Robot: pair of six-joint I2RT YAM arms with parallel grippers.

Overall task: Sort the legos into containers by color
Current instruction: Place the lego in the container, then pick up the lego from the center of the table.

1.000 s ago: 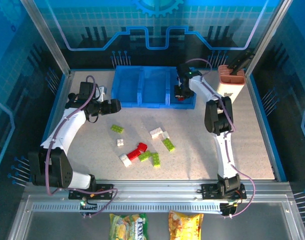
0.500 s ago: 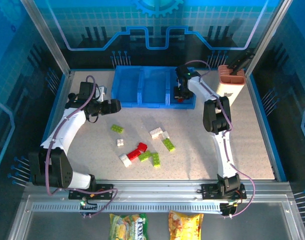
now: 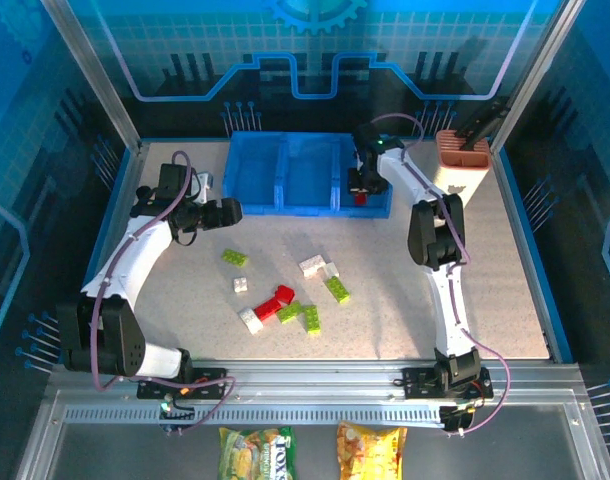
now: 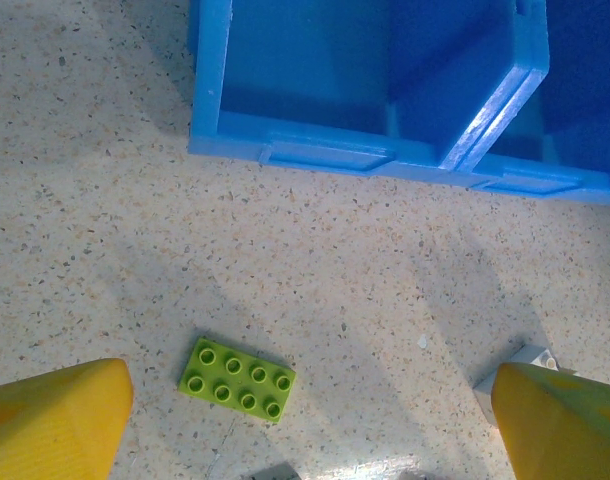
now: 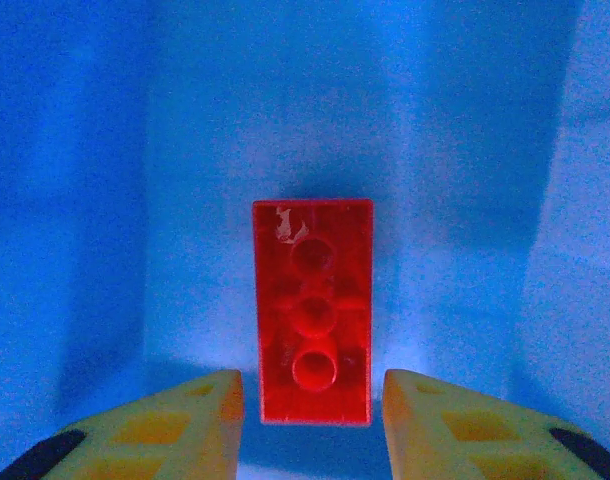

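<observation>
The blue tray [image 3: 285, 211] with its three containers stands at the back of the table. A red lego [image 5: 313, 310] lies underside up on the floor of the right container [image 5: 465, 150]; it is also seen from above as the red lego [image 3: 361, 197]. My right gripper [image 5: 313, 425] hovers over it, open, with a thin gap on each side of the brick. Loose legos lie mid-table: green [image 3: 234, 258], red [image 3: 276, 302], white [image 3: 312, 265] and others. My left gripper [image 4: 310, 420] hangs open above a green lego [image 4: 237, 379], near the tray's front wall [image 4: 325, 155].
A terracotta-and-white holder [image 3: 461, 150] stands at the back right, beside the tray. A white lego [image 4: 530, 358] peeks out by my left gripper's right finger [image 4: 565, 420]. Two snack packets [image 3: 258, 450] lie below the table's near rail.
My right gripper's jaws have spread apart off the red lego, which now rests in the right container. The left arm has not moved.
</observation>
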